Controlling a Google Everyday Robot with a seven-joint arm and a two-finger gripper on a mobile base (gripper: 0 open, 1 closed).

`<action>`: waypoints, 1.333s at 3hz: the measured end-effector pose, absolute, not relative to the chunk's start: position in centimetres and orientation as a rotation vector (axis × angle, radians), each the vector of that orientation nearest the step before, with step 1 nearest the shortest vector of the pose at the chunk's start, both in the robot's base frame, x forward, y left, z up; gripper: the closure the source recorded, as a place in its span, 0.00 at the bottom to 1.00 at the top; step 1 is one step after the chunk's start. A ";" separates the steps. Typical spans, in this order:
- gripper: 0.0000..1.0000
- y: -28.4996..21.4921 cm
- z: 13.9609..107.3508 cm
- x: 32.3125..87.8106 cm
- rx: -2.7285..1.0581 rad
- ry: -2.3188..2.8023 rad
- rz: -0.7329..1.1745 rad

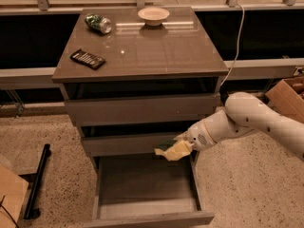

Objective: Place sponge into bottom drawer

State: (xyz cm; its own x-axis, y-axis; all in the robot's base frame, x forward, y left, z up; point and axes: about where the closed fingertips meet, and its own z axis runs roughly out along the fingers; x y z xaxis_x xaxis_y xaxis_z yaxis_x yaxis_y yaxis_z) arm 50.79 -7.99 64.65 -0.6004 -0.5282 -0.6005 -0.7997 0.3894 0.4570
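The sponge, yellow foam with a dark green top, is held in my gripper at the end of the white arm that reaches in from the right. It hangs just above the right rear part of the bottom drawer, in front of the middle drawer's front panel. The bottom drawer is pulled out, and its flat grey floor shows nothing lying on it. My gripper is shut on the sponge.
On the cabinet top lie a black wrapped snack bar, a crushed green can and a pale bowl. A cardboard box stands at the right. A black bar lies on the floor at the left.
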 end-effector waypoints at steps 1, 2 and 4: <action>1.00 -8.0 61.7 50.8 -1.150 2.323 1.057; 1.00 -8.4 57.0 50.5 -1.121 2.322 1.095; 1.00 -9.3 51.1 50.7 -1.115 2.284 1.148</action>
State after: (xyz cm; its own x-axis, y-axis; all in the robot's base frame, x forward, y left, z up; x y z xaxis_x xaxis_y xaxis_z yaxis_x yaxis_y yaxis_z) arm 50.71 -9.25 51.07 -0.6288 -0.4923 -0.6019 -0.7768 0.3620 0.5153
